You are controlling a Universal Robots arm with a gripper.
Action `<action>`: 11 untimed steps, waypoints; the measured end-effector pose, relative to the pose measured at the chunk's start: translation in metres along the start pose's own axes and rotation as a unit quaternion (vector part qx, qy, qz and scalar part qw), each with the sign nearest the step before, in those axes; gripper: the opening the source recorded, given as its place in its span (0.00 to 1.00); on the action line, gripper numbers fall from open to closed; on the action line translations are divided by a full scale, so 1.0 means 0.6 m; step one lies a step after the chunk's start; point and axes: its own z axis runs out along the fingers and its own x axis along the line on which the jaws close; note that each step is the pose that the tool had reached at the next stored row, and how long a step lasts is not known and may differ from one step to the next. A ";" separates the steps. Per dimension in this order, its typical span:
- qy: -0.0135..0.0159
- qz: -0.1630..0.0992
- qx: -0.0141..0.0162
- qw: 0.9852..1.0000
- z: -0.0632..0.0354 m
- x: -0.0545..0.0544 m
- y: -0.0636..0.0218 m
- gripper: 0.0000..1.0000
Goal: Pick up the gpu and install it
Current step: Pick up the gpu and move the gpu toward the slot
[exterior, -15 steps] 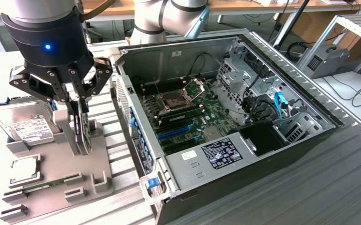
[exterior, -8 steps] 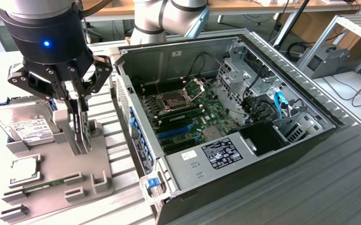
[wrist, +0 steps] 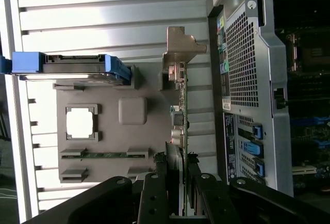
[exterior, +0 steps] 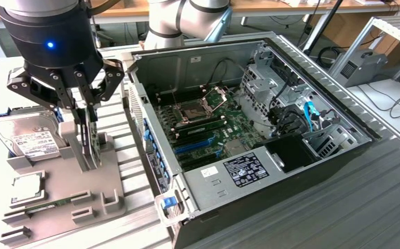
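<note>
Tool [wrist: 183, 158]: narrow, closed across the gpu [wrist: 180, 115] edge. Gpu: upright in grey holder [exterior: 68, 192], just beside case [exterior: 179, 67], outside it. Step, as judged: grasp made, card not yet lifted or installed. Next move calls for a straight pull clear of holder, without tilting card.

In the exterior view, the ribbed metal table [exterior: 366, 207] bears a grey parts holder [exterior: 61, 181] at eight o'clock and an open computer case [exterior: 179, 65] from centre toward three o'clock. On the holder, a hard drive [exterior: 30, 137] lies at ten o'clock and the gpu [wrist: 178, 72] stands upright at one o'clock.
</note>
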 end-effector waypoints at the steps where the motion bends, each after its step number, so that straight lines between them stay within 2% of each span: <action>1: 0.000 0.000 0.000 1.000 -0.001 0.000 0.000 0.26; 11: 0.000 0.000 0.000 1.000 -0.010 0.000 0.000 0.26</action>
